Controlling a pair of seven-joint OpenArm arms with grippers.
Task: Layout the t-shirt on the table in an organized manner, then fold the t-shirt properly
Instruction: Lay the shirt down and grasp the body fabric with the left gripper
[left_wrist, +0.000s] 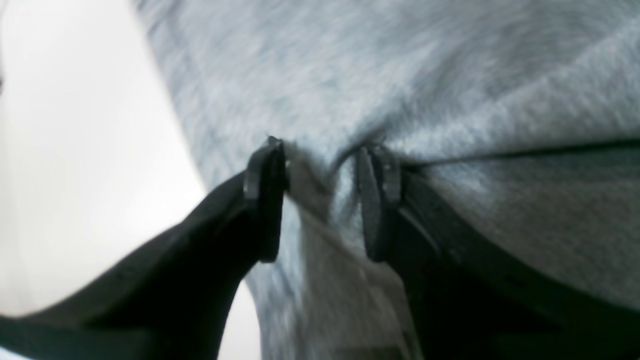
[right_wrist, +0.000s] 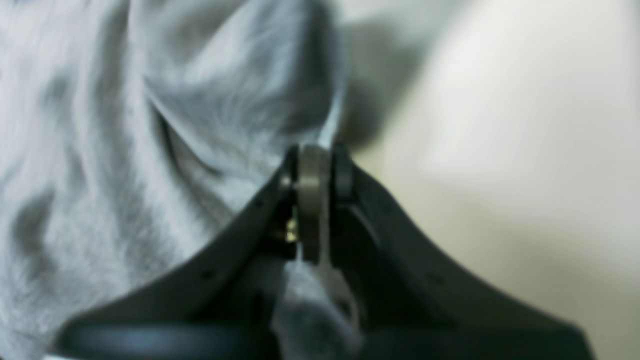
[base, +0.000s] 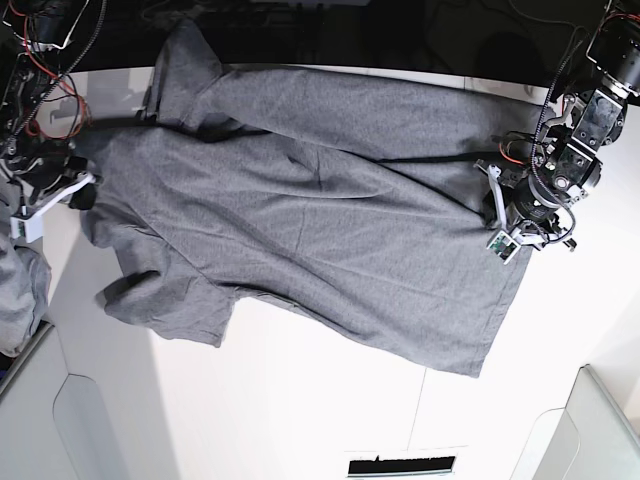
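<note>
Because both grippers hold the t-shirt (base: 320, 220) at opposite ends, the main risk I see is uneven tension: a pull from one side alone would likely drag the cloth aslant or tug it out of the other grip. The right gripper (right_wrist: 314, 165) is clamped tight on a thin fold at the shirt's edge, with bare table (right_wrist: 500, 150) beside it; so small a bite could slip. The left gripper (left_wrist: 320, 195) has its fingers (left_wrist: 265, 200) set apart with a thick pinch of cloth bunched between them, apparently held, though blur keeps me from judging how firmly. In the base view the shirt lies spread across the white table (base: 300, 400), skewed, its upper part lying on the table with bare surface beyond it. It is heather grey jersey, short-sleeved; one sleeve lies curled near the lower left, and long creases run across the body. The hem end sits by the left gripper. It is not yet laid square, so any fold begun now would probably come out crooked.
</note>
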